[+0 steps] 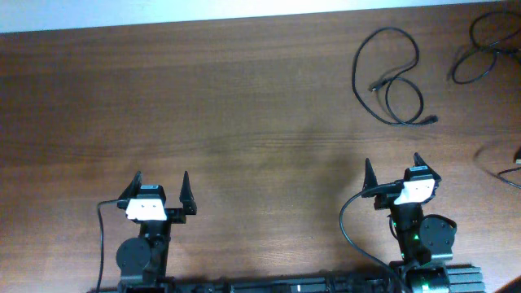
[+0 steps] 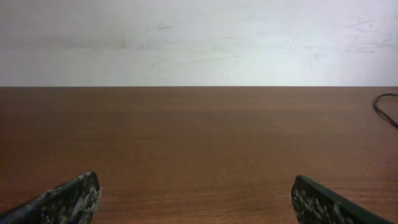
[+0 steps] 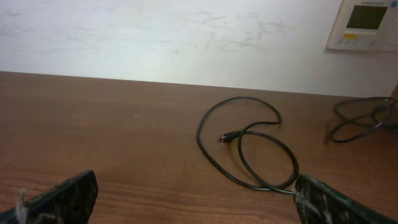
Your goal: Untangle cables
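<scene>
Brown wood-grain worktop runs up to a white wall, and both arms sit at its near edge. The left fingers are spread wide with nothing between them. In the left wrist view only their two dark, scuffed tips show at the bottom corners, over bare wood. The right fingers are likewise released and empty, also parted wide in the right wrist view.

A thin black looped cable lies flat on the worktop straight ahead of the right fingers and well apart from them. It curls into two overlapping loops, with one small plug end resting inside the larger loop. Farther out, ahead and to the right of the right fingers, a second black cable bundle sits at the far corner of the worktop, partly cut off by the picture edge; its strands overlap, but I cannot tell whether they are knotted. Another black cord piece shows at the worktop's edge, to the right of the right fingers. A white wall control panel with a small screen hangs above the far cables.
</scene>
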